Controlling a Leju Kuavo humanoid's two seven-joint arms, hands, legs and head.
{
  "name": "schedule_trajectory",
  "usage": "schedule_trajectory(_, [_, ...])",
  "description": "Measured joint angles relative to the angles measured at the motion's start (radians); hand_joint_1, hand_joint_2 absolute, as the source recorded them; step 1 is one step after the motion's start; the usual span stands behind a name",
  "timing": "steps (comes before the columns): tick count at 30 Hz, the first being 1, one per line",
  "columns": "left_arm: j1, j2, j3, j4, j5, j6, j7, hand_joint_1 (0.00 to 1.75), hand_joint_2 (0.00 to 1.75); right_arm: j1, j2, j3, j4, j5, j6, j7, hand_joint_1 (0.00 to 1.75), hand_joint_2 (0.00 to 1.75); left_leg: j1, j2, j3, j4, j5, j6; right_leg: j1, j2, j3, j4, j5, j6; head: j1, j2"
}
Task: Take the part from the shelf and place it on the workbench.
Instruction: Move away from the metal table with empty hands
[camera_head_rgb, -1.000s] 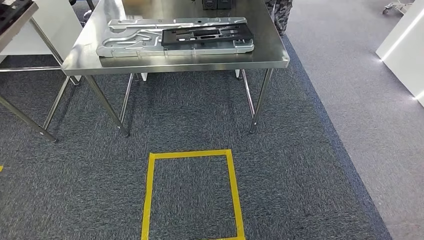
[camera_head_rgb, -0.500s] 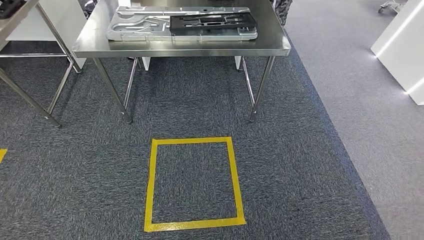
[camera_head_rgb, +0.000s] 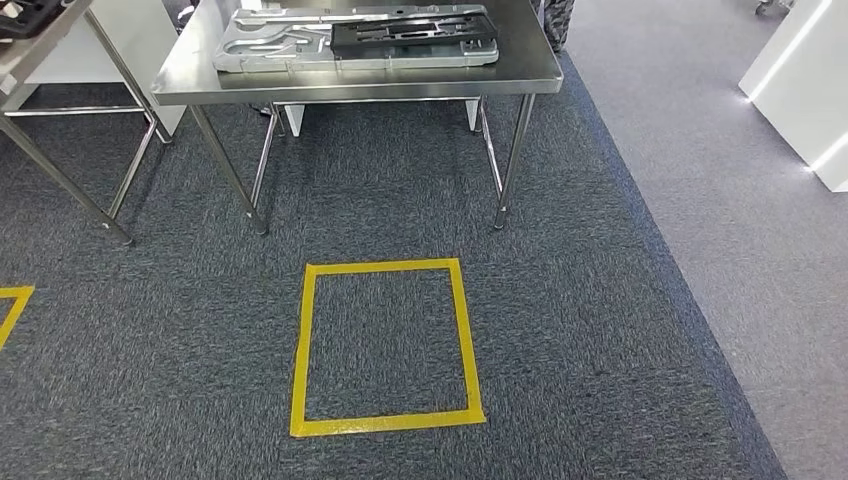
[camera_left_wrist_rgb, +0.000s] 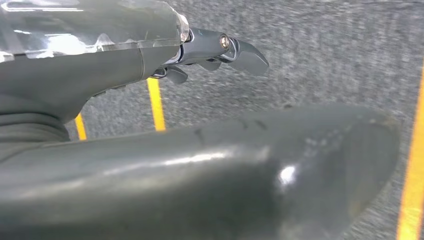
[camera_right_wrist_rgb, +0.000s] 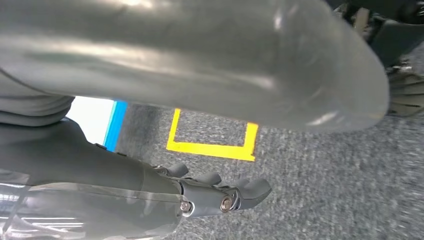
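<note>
Both arms hanging at sides: my left robot hand (camera_left_wrist_rgb: 220, 50) and right robot hand (camera_right_wrist_rgb: 220, 195) loosely spread, holding nothing. Black part (camera_head_rgb: 413, 33) flat on table (camera_head_rgb: 350, 85) beyond yellow square (camera_head_rgb: 385, 345), long axis crosswise, dead ahead, neither hand nearer.

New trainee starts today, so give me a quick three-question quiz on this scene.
1. True or false: the black part lies on the silver plate on the steel table.
2. The yellow tape square is: A) on the table, B) on the carpet in front of the table, C) on the white cabinet.
3. Does the left hand hold anything?

Key: 1 true; 2 B; 3 no.
</note>
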Motion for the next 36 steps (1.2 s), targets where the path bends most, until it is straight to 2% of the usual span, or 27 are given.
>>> schedule_trajectory(1, [0.000, 0.000, -0.002, 0.000, 0.000, 0.002, 0.004, 0.00, 0.00, 0.000, 0.000, 0.000, 0.000, 0.001, 0.001, -0.001, 0.00, 0.00, 0.001, 0.000, 0.025, -0.015, 0.030, -0.001, 0.000, 0.000, -0.014, 0.005, 0.008, 0.002, 0.000, 0.000])
schedule_trajectory(2, [0.000, 0.001, -0.003, 0.000, 0.000, 0.005, 0.008, 0.00, 0.00, 0.000, 0.000, 0.000, 0.000, 0.002, 0.001, -0.002, 0.00, 0.00, 0.002, 0.000, 0.067, -0.067, 0.058, 0.000, -0.001, 0.000, -0.027, 0.011, 0.014, 0.005, 0.000, 0.000])
schedule_trajectory(3, [-0.001, 0.001, -0.005, 0.000, 0.000, 0.008, 0.011, 0.00, 0.00, -0.001, 0.000, 0.000, 0.000, 0.002, 0.001, -0.003, 0.00, 0.00, 0.002, 0.000, 0.123, -0.142, 0.069, 0.002, -0.001, 0.000, -0.038, 0.018, 0.018, 0.009, 0.000, 0.000])
schedule_trajectory(4, [-0.002, 0.001, -0.006, 0.000, 0.000, 0.010, 0.012, 0.00, 0.00, -0.001, 0.000, 0.000, 0.000, 0.002, 0.002, -0.003, 0.00, 0.00, 0.001, 0.000, 0.175, -0.220, 0.063, 0.006, 0.000, 0.000, -0.046, 0.026, 0.022, 0.013, 0.000, 0.000])
schedule_trajectory(5, [-0.003, 0.001, -0.007, 0.000, 0.000, 0.012, 0.013, 0.00, 0.00, -0.001, 0.000, 0.000, 0.000, 0.002, 0.002, -0.004, 0.00, 0.00, -0.001, 0.000, 0.212, -0.280, 0.050, 0.010, 0.002, 0.000, -0.054, 0.033, 0.025, 0.019, 0.000, 0.000])
schedule_trajectory(6, [-0.003, 0.001, -0.008, 0.000, 0.000, 0.013, 0.013, 0.00, 0.00, -0.001, 0.000, 0.000, 0.000, 0.003, 0.002, -0.004, 0.00, 0.00, -0.002, -0.001, 0.230, -0.316, 0.036, 0.015, 0.002, -0.001, -0.060, 0.038, 0.029, 0.024, 0.000, 0.000])
schedule_trajectory(8, [-0.001, 0.001, -0.008, 0.000, -0.001, 0.014, 0.014, 0.00, 0.00, -0.001, 0.000, 0.000, 0.000, 0.003, 0.002, -0.004, 0.00, 0.00, -0.002, 0.000, 0.226, -0.332, 0.034, 0.028, 0.001, -0.001, -0.068, 0.046, 0.034, 0.036, 0.000, 0.000])
schedule_trajectory(9, [-0.001, 0.001, -0.008, 0.000, -0.001, 0.015, 0.015, 0.00, 0.00, -0.001, -0.001, 0.000, 0.000, 0.003, 0.001, -0.004, 0.00, 0.00, -0.001, 0.001, 0.223, -0.334, 0.039, 0.036, 0.000, 0.001, -0.074, 0.058, 0.024, 0.041, 0.000, 0.000])
schedule_trajectory(11, [0.000, 0.001, -0.009, 0.000, -0.001, 0.015, 0.016, 0.00, 0.00, -0.001, -0.001, 0.000, 0.000, 0.003, 0.001, -0.004, 0.00, 0.00, 0.001, 0.004, 0.216, -0.337, 0.050, 0.050, -0.004, 0.007, -0.109, 0.140, -0.032, 0.051, 0.000, 0.000])
schedule_trajectory(13, [0.000, 0.001, -0.009, 0.000, -0.001, 0.015, 0.017, 0.00, 0.00, 0.000, -0.001, 0.000, 0.000, 0.003, 0.002, -0.004, 0.00, 0.00, -0.002, 0.004, 0.205, -0.335, 0.057, 0.055, -0.008, 0.010, -0.168, 0.279, -0.106, 0.059, 0.000, 0.000])
schedule_trajectory(14, [0.001, 0.001, -0.009, 0.000, -0.001, 0.015, 0.017, 0.00, 0.00, 0.002, -0.001, 0.000, 0.000, 0.003, 0.002, -0.004, 0.00, 0.00, -0.004, 0.004, 0.200, -0.334, 0.060, 0.055, -0.010, 0.011, -0.186, 0.330, -0.123, 0.062, 0.000, 0.000])
schedule_trajectory(15, [0.001, 0.001, -0.009, 0.000, -0.001, 0.015, 0.017, 0.00, 0.00, 0.003, -0.001, 0.000, 0.000, 0.003, 0.002, -0.004, 0.00, 0.00, -0.004, 0.004, 0.198, -0.332, 0.062, 0.055, -0.011, 0.010, -0.187, 0.344, -0.121, 0.063, 0.000, 0.000])
schedule_trajectory(16, [0.001, 0.001, -0.009, 0.000, -0.001, 0.016, 0.017, 0.00, 0.00, 0.004, -0.001, 0.000, 0.000, 0.003, 0.002, -0.004, 0.00, 0.00, -0.005, 0.003, 0.197, -0.331, 0.063, 0.054, -0.012, 0.010, -0.167, 0.317, -0.100, 0.062, 0.000, 0.000])
schedule_trajectory(18, [0.001, 0.001, -0.009, 0.000, -0.001, 0.016, 0.016, 0.00, 0.00, 0.004, -0.001, 0.000, 0.000, 0.002, 0.002, -0.004, 0.00, 0.00, -0.006, 0.003, 0.198, -0.327, 0.062, 0.051, -0.011, 0.011, -0.087, 0.178, -0.037, 0.054, 0.000, 0.000])
schedule_trajectory(20, [-0.001, 0.001, -0.009, 0.000, -0.003, 0.018, 0.015, 0.00, 0.00, 0.003, -0.001, 0.000, 0.000, -0.001, 0.002, -0.005, 0.00, 0.00, -0.009, 0.002, 0.194, -0.322, 0.061, 0.043, -0.006, 0.011, -0.030, 0.067, -0.006, 0.043, 0.000, 0.000])
schedule_trajectory(22, [-0.002, 0.001, -0.010, 0.000, -0.005, 0.019, 0.013, 0.00, 0.00, 0.003, -0.001, 0.000, 0.001, -0.005, 0.002, -0.006, 0.00, 0.00, -0.011, 0.003, 0.189, -0.320, 0.063, 0.031, -0.002, 0.012, -0.024, 0.044, -0.008, 0.034, 0.000, 0.000])
schedule_trajectory(23, [-0.002, 0.002, -0.010, 0.000, -0.006, 0.020, 0.012, 0.00, 0.00, 0.002, 0.000, 0.000, 0.001, -0.007, 0.002, -0.006, 0.00, 0.00, -0.011, 0.003, 0.187, -0.319, 0.061, 0.026, -0.005, 0.012, -0.025, 0.041, -0.006, 0.029, 0.000, 0.000])
schedule_trajectory(25, [-0.003, 0.004, -0.010, 0.000, -0.007, 0.021, 0.010, 0.00, 0.00, 0.003, 0.004, 0.000, 0.001, -0.010, 0.001, -0.006, 0.00, 0.00, -0.010, 0.002, 0.173, -0.288, 0.038, 0.016, -0.010, 0.010, -0.023, 0.031, 0.000, 0.017, 0.000, 0.000])
schedule_trajectory(26, [-0.003, 0.005, -0.010, 0.000, -0.008, 0.021, 0.010, 0.00, 0.00, 0.003, 0.006, -0.001, 0.001, -0.011, 0.001, -0.006, 0.00, 0.00, -0.009, 0.001, 0.154, -0.243, 0.011, 0.011, -0.012, 0.008, -0.022, 0.027, 0.003, 0.011, 0.000, 0.000])
schedule_trajectory(28, [-0.001, 0.006, -0.010, 0.000, -0.009, 0.022, 0.009, 0.00, 0.00, 0.003, 0.008, -0.001, 0.001, -0.013, 0.001, -0.007, 0.00, 0.00, -0.004, 0.000, 0.090, -0.106, -0.056, 0.004, -0.010, 0.007, -0.025, 0.027, 0.004, 0.005, 0.000, 0.000])
schedule_trajectory(29, [0.000, 0.007, -0.010, 0.000, -0.009, 0.023, 0.009, 0.00, 0.00, 0.004, 0.009, -0.002, 0.001, -0.014, 0.001, -0.007, 0.00, 0.00, -0.002, 0.000, 0.063, -0.047, -0.076, 0.000, -0.009, 0.007, -0.027, 0.028, 0.004, 0.004, 0.000, 0.000])
schedule_trajectory(30, [0.001, 0.007, -0.010, 0.000, -0.010, 0.024, 0.008, 0.00, 0.00, 0.004, 0.010, -0.002, 0.001, -0.014, 0.001, -0.008, 0.00, 0.00, 0.000, 0.000, 0.050, -0.019, -0.077, -0.002, -0.008, 0.007, -0.028, 0.030, 0.004, 0.004, 0.000, 0.000])
schedule_trajectory(31, [0.002, 0.007, -0.010, 0.000, -0.010, 0.024, 0.007, 0.00, 0.00, 0.005, 0.010, -0.002, 0.001, -0.014, 0.001, -0.008, 0.00, 0.00, 0.002, 0.000, 0.057, -0.033, -0.058, -0.004, -0.009, 0.007, -0.029, 0.033, 0.004, 0.005, 0.000, 0.000])
schedule_trajectory(33, [0.004, 0.007, -0.010, 0.000, -0.009, 0.025, 0.002, 0.00, 0.00, 0.008, 0.012, -0.003, 0.001, -0.014, 0.001, -0.009, 0.00, 0.00, 0.006, 0.000, 0.118, -0.158, 0.010, -0.004, -0.010, 0.008, -0.030, 0.042, 0.001, 0.009, 0.000, 0.000])
schedule_trajectory(34, [0.004, 0.007, -0.010, 0.000, -0.008, 0.026, 0.001, 0.00, 0.00, 0.009, 0.014, -0.003, 0.002, -0.013, 0.001, -0.011, 0.00, 0.00, 0.006, 0.000, 0.150, -0.225, 0.034, -0.001, -0.008, 0.008, -0.033, 0.049, -0.002, 0.014, 0.000, 0.000])
schedule_trajectory(35, [0.005, 0.007, -0.010, 0.000, -0.004, 0.029, 0.001, 0.00, 0.00, 0.011, 0.014, -0.003, 0.002, -0.010, 0.001, -0.015, 0.00, 0.00, 0.006, 0.000, 0.169, -0.269, 0.047, 0.003, -0.007, 0.009, -0.036, 0.056, -0.004, 0.020, 0.000, 0.000])
schedule_trajectory(36, [0.007, 0.007, -0.010, 0.000, 0.003, 0.033, 0.002, 0.00, 0.00, 0.013, 0.014, -0.002, 0.002, -0.004, 0.001, -0.019, 0.00, 0.00, 0.004, -0.001, 0.176, -0.290, 0.049, 0.009, -0.005, 0.009, -0.039, 0.060, -0.005, 0.025, 0.000, 0.000])
